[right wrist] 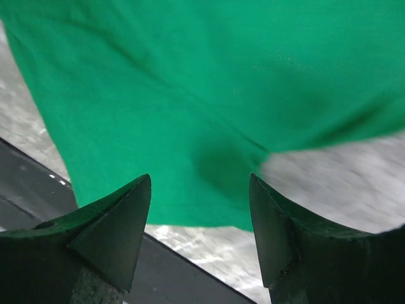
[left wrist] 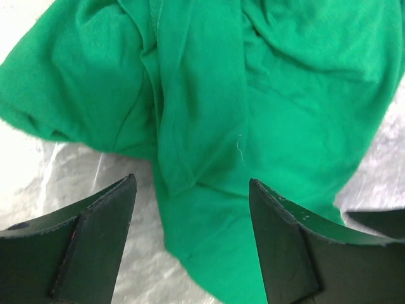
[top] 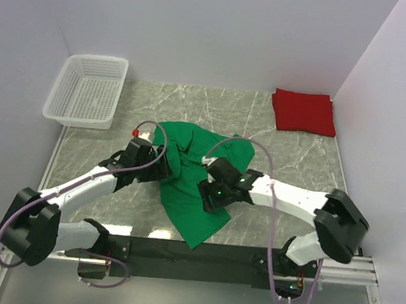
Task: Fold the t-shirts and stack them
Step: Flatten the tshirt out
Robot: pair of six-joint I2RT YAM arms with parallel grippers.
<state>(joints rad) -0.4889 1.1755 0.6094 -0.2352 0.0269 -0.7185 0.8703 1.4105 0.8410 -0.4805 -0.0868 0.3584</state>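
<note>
The left gripper (left wrist: 192,180) hangs open, nothing between its jaws, just over the rumpled green shirt (top: 188,194). The right gripper (right wrist: 200,177) is open too, over the shirt's right side. The shirt lies crumpled in the middle of the table (top: 295,161), one corner at the near edge. The red shirt (top: 304,111) lies folded far right; a basket (top: 57,95) far left.

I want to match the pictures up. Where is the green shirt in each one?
Top view: the green shirt lies crumpled in the middle of the table.
Left wrist: the green shirt fills the top and middle of the picture.
Right wrist: the green shirt fills the upper half.
Shared landmark: the grey marbled table shows beside the shirt in all three, at lower left and at right.
</note>
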